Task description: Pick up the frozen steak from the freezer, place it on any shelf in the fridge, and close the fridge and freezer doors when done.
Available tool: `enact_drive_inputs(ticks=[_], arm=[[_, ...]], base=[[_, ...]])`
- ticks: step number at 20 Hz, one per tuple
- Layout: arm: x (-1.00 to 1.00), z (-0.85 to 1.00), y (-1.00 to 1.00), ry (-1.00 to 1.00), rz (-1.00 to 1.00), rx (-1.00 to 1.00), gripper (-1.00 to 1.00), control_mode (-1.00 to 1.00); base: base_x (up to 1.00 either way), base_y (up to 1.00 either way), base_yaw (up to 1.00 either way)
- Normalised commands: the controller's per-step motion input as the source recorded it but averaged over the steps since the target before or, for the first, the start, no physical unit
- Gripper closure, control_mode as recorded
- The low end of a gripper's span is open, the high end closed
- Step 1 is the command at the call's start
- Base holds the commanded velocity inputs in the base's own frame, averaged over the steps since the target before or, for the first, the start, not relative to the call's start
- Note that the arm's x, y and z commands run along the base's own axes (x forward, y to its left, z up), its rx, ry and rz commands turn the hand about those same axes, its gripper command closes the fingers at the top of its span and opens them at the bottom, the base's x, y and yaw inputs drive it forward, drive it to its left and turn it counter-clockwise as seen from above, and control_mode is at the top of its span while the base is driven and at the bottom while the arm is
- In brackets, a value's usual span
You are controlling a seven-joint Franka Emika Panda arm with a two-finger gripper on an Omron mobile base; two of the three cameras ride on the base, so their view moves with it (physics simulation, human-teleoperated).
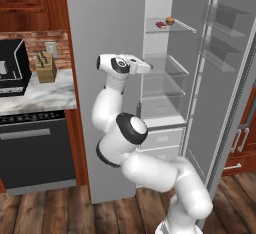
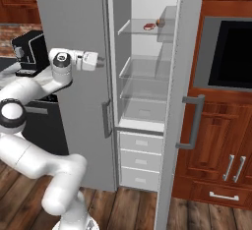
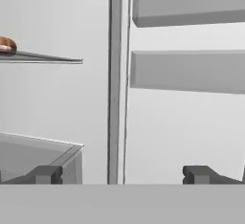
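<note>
Two items sit on the top shelf at upper right: frozen steak beside a hamburger. My tool is spread, empty. I judge the steak stiff, slick; pinch its edges.

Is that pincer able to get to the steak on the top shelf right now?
Probably yes: the freezer door stands open and nothing blocks the steak, though the open pincer sits well below it.

Base views: behind arm, left and right, sharing the open freezer. Hand view: close, facing its shelves.
</note>
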Motion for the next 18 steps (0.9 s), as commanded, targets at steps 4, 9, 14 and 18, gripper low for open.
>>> enact_drive_inputs(ticks=[4, 9, 14, 18], arm=[[-0.95, 0.33, 0.0, 0.0, 0.15, 0.05, -1.0, -1.0], [-1.0, 0.35, 0.0, 0.0, 0.2, 0.05, -1.0, -1.0], [-1.0, 0.16, -0.07, 0.04, 0.21, 0.12, -1.0, -1.0], [-1.0, 0.0, -0.41, 0.1, 0.21, 0.17, -1.0, -1.0]], base=[[0.0, 0.0, 0.0], [0.0, 0.0, 0.0], [0.0, 0.0, 0.0], [0.0, 0.0, 0.0]])
